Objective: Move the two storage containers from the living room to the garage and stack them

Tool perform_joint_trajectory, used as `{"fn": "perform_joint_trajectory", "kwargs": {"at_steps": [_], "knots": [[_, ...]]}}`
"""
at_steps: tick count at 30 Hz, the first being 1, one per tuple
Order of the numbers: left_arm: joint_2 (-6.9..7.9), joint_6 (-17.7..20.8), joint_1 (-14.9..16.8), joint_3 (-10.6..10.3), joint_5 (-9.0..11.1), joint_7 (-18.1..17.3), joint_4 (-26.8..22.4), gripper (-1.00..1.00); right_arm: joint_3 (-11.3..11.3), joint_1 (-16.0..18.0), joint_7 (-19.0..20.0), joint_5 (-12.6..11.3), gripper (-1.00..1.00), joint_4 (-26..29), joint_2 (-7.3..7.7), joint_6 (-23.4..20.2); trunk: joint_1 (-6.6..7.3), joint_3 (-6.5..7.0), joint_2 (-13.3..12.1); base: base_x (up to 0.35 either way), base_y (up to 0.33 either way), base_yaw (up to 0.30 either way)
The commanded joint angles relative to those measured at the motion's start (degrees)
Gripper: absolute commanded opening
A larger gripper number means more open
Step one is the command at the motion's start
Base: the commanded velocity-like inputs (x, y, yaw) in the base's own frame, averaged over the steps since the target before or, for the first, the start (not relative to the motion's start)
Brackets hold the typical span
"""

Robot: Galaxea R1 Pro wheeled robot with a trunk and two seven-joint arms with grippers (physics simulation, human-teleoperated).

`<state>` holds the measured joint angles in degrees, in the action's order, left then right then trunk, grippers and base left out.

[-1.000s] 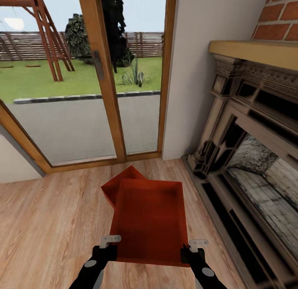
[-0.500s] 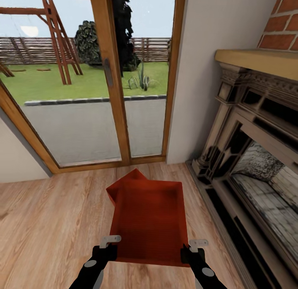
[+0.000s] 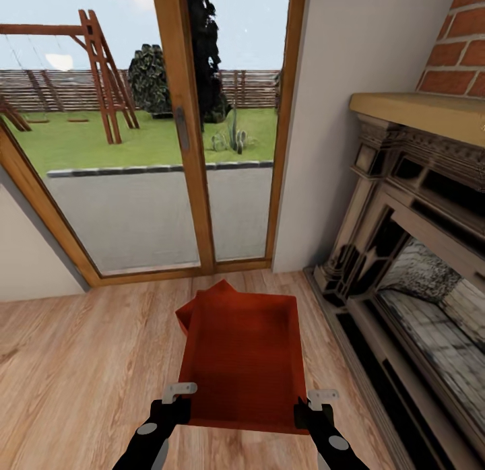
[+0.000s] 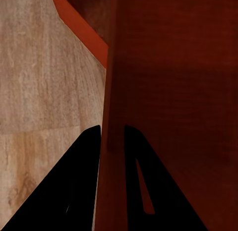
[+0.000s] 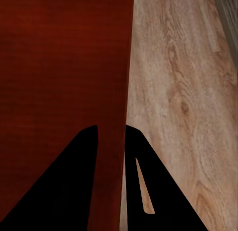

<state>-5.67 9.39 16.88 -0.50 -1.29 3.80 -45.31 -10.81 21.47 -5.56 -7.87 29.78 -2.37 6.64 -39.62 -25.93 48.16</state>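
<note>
Head view looks down on a rust-red rectangular open-top storage container (image 3: 246,359) held level above the light wood-plank floor (image 3: 81,362), just left of the ornate dark fireplace (image 3: 411,254) and nearer the robot than the wood-framed glass doors (image 3: 182,140). The left gripper (image 3: 176,404) is clamped over the bin's near left wall, and the right gripper (image 3: 311,408) is clamped over its near right wall. Under the held bin, a corner of a second rust-red container (image 3: 202,307) sticks out at the far left, turned at an angle; whether the two touch cannot be told. Left wrist view has the two black fingers (image 4: 74,186) straddling the red wall. Right wrist view has its fingers (image 5: 74,186) pinching the opposite wall above the planks.
</note>
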Motion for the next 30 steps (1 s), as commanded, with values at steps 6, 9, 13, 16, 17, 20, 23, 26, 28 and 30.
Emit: {"fn": "perform_joint_trajectory", "kwargs": {"at_steps": [6, 9, 13, 16, 17, 20, 23, 26, 28, 30], "knots": [[0.04, 0.4, 0.0, -0.1, 0.0, 0.6, 0.0, -1.0, -0.4, 0.1, -0.3, -0.4, -1.0, 0.1, 0.08, 4.9, 1.32, 1.59, -2.4, 0.0, 0.0, 0.0], [0.04, 0.4, 0.0, -0.1, 0.0, 0.6, 0.0, -1.0, -0.4, 0.1, -0.3, -0.3, -1.0, 0.1, 0.08, 4.9, 1.98, 2.41, -3.6, 0.0, 0.0, 0.0], [0.04, 0.4, 0.0, -0.1, 0.0, 0.6, 0.0, -1.0, -0.4, 0.1, -0.3, -0.3, -1.0, 0.1, 0.08, 4.9, 2.85, 3.5, -5.2, 0.0, 0.0, 0.024], [0.04, 0.4, 0.0, -0.1, 0.0, 0.6, 0.0, -1.0, -0.5, 0.1, -0.3, -0.2, -1.0, 0.1, 0.08, 4.9, 3.51, 4.32, -6.4, 0.0, 0.0, 0.08], [0.04, 0.4, 0.0, -0.1, 0.0, 0.6, 0.0, -1.0, -0.5, 0.1, -0.3, -0.2, -1.0, 0.1, 0.08, 4.9, 3.73, 4.6, -6.8, 0.0, 0.0, 0.1], [0.04, 0.4, 0.0, -0.1, 0.0, 0.6, 0.0, -1.0, -0.5, 0.1, -0.3, -0.2, -1.0, 0.1, 0.08, 4.9, 4.39, 5.4, -8.0, 0.0, 0.0, 0.126], [0.04, 0.4, 0.0, -0.1, 0.0, 0.6, 0.0, -1.0, -0.5, 0.1, -0.3, -0.2, -1.0, 0.1, 0.08, 4.9, 5.05, 6.2, -9.2, 0.0, 0.0, 0.146], [0.04, 0.4, 0.0, -0.1, 0.0, 0.6, 0.0, -1.0, -0.5, 0.1, -0.3, -0.2, -1.0, 0.1, 0.08, 4.9, 5.71, 6.99, -10.4, 0.0, 0.0, 0.152], [0.04, 0.4, 0.0, -0.1, 0.0, 0.6, 0.0, -1.0, -0.5, 0.1, -0.3, -0.2, -1.0, 0.1, 0.08, 4.9, 6.15, 7.51, -11.2, 0.0, 0.0, 0.163], [0.04, 0.4, 0.0, -0.1, 0.0, 0.6, 0.0, -1.0, -0.5, 0.1, -0.3, -0.2, -1.0, 0.1, 0.08, 4.9, 6.59, 8.04, -12.0, 0.0, 0.0, 0.167]]}}
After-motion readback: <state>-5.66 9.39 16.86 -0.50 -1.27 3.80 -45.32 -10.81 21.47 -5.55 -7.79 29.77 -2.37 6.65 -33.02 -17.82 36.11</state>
